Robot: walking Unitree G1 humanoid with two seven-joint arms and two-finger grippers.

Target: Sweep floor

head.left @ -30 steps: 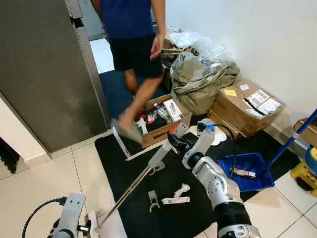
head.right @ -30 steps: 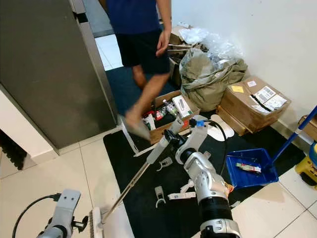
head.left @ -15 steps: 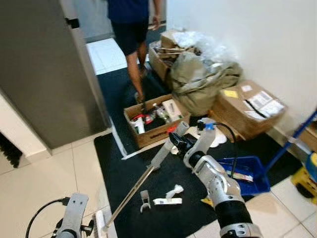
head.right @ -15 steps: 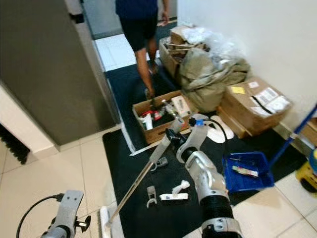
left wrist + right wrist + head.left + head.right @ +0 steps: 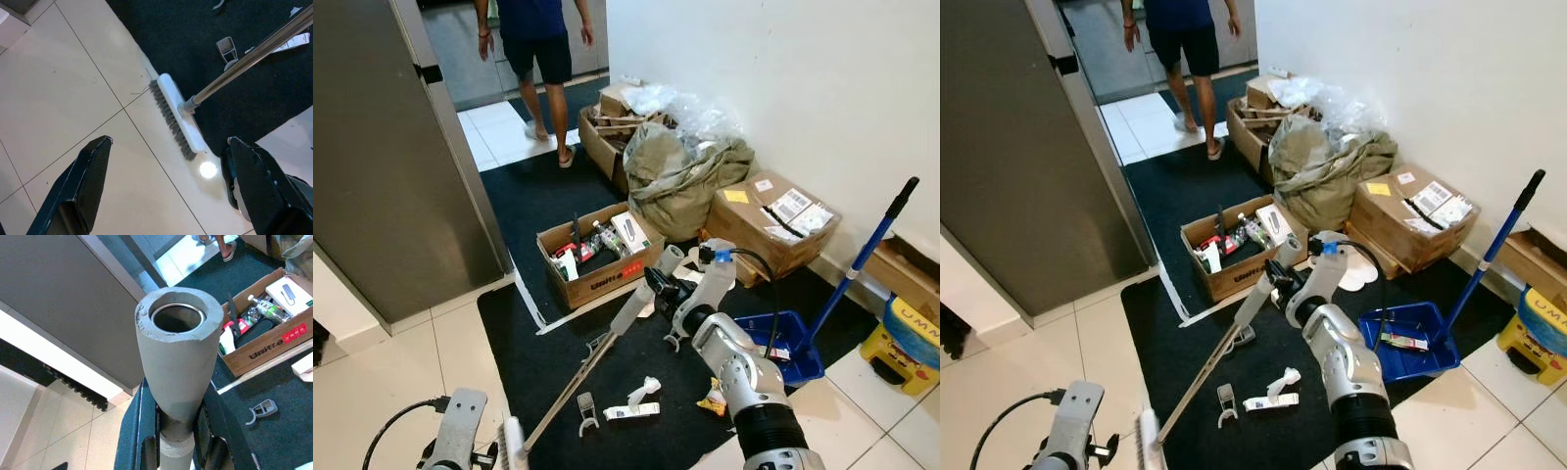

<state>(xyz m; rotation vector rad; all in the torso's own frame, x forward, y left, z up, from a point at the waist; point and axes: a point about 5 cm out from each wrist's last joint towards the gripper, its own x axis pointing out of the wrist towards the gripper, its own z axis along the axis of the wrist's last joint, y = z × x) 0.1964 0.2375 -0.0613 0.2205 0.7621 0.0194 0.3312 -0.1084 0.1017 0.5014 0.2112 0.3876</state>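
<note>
Right gripper [image 5: 1285, 279] clamping broom handle [image 5: 1234, 330], shaft slanting down to brush head [image 5: 177, 116] on the floor beyond spread left gripper [image 5: 166, 191] fingers.

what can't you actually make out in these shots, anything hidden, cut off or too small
- Person: head cut off by the top edge of both eye views.
- Labels on the cardboard box: too small to read.
- Open box of items: most contents too small to name.
- Broom: handle cut off by the left wrist view's edge; the right pincer hides part of the grip.
- Yellow container: cut off by the right edge.
</note>
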